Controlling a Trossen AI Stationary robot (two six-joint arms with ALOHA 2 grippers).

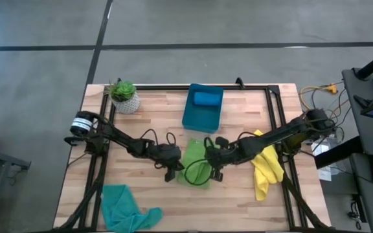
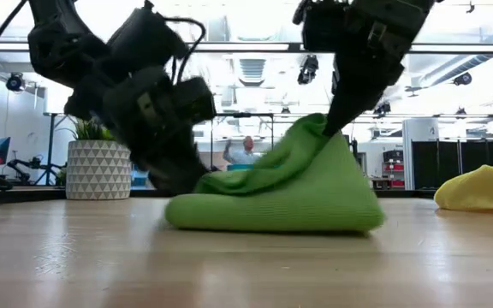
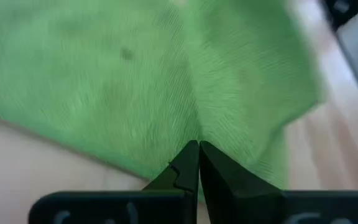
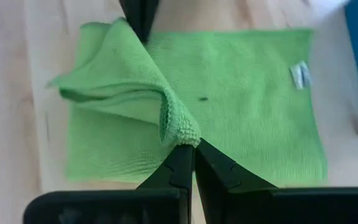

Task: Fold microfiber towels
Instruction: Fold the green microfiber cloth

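Note:
A lime green towel (image 1: 195, 162) lies mid-table, partly folded over itself. My left gripper (image 1: 172, 169) is shut on its left side, low by the table. My right gripper (image 1: 212, 169) is shut on a raised corner, so in the low view the lime green towel (image 2: 289, 192) stands like a tent. A yellow towel (image 1: 265, 169) lies bunched at the right. At the near left edge sits a crumpled teal towel (image 1: 125, 208). A blue towel (image 1: 206, 98) rests in the bin. My left gripper pinches the green towel's edge (image 3: 194, 127) between its two shut fingers, slanting down from the table's left. That part sits low, close to the table (image 2: 204, 184). One layer or several, I cannot tell. My right gripper pinches a corner of the green towel (image 4: 180, 129) between its two fingers, slanting down from the right. The corner is lifted clear (image 2: 315, 128). The cloth slopes down from it, and the rest of the towel (image 4: 253, 112) lies flat on the table.
A teal-blue plastic bin (image 1: 201, 116) stands at the far middle, just beyond the green towel. A potted plant (image 1: 124, 96) stands at the far left corner. Bare wood (image 1: 225, 207) lies along the near edge between the teal and yellow towels.

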